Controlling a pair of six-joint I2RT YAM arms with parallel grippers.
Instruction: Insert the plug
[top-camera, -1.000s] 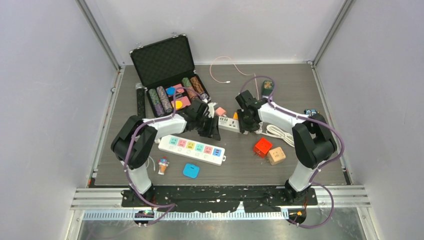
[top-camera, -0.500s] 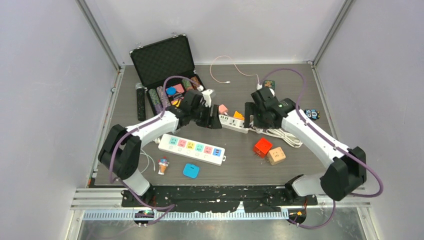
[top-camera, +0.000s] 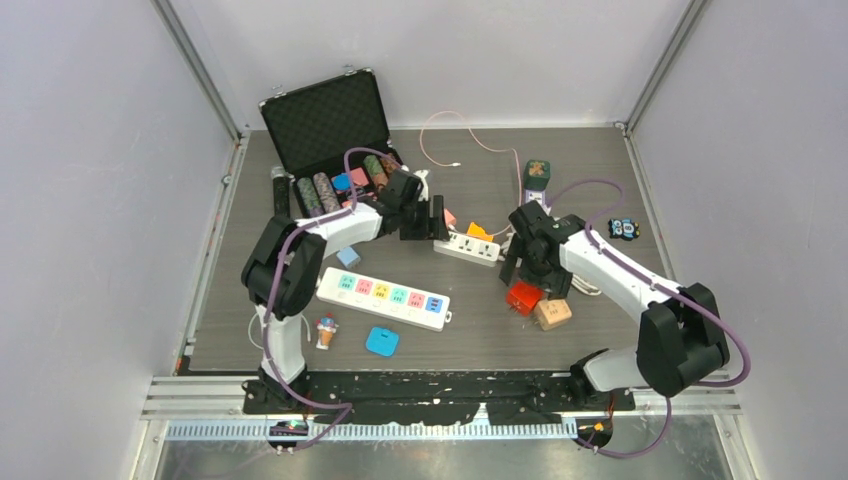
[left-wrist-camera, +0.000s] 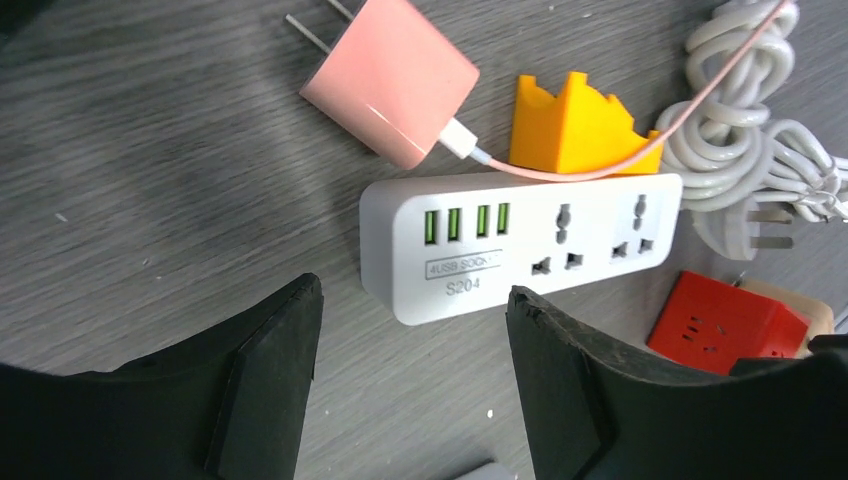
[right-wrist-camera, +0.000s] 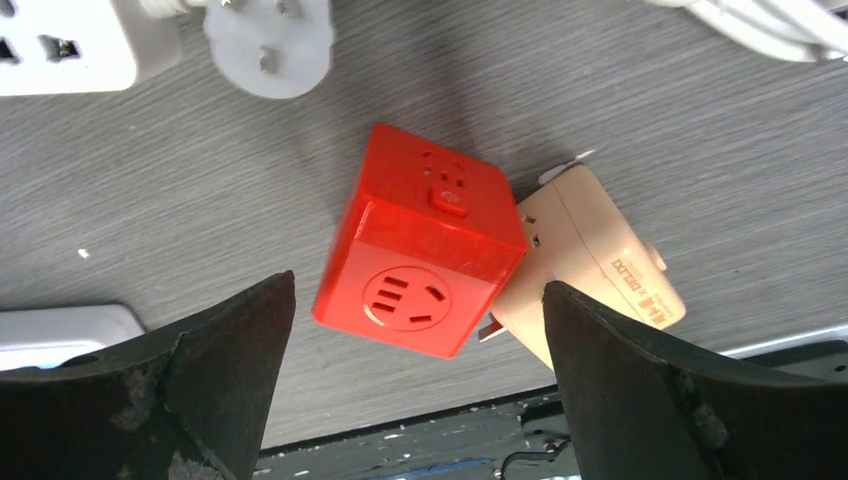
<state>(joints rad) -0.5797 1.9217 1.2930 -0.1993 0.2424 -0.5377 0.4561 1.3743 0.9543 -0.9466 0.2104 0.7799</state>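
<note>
Left end effector (left-wrist-camera: 410, 300) and right end effector (right-wrist-camera: 417, 290) are held open, empty. Nothing is plugged into the white power strip (left-wrist-camera: 520, 245); the pink charger (left-wrist-camera: 392, 80), upper centre, lies just beside it, not yet inserted.

Glossy white plastic power strip (left-wrist-camera: 520, 240) on matt wood-grain table (left-wrist-camera: 150, 150).

Top cam looks down from behind me; wrist cams close over counter (top-camera: 480, 330), both catch the red cube (right-wrist-camera: 420, 250).
</note>
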